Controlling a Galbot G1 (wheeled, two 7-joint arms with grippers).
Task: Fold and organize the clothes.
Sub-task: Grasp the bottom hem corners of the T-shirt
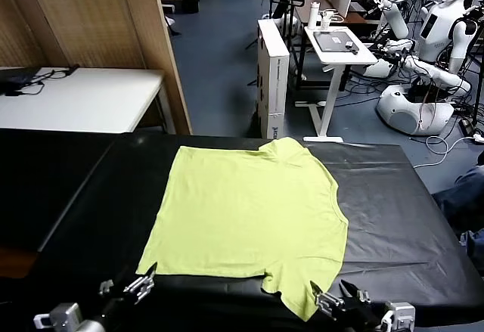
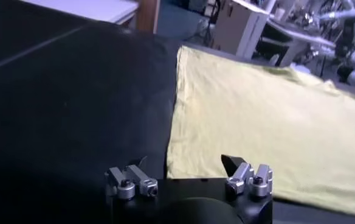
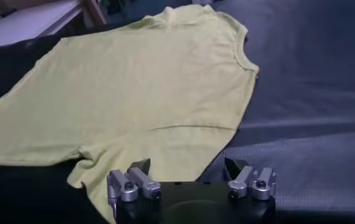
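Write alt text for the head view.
A lime yellow-green short-sleeved T-shirt lies spread flat on a black-covered table. The left gripper sits at the table's near edge by the shirt's hem corner, the right gripper beside the near sleeve.

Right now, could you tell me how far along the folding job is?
Done: T-shirt spread flat on the black table. In hand: nothing; left gripper by the hem corner is open and right gripper by the near sleeve is nearly closed. Left: every fold.
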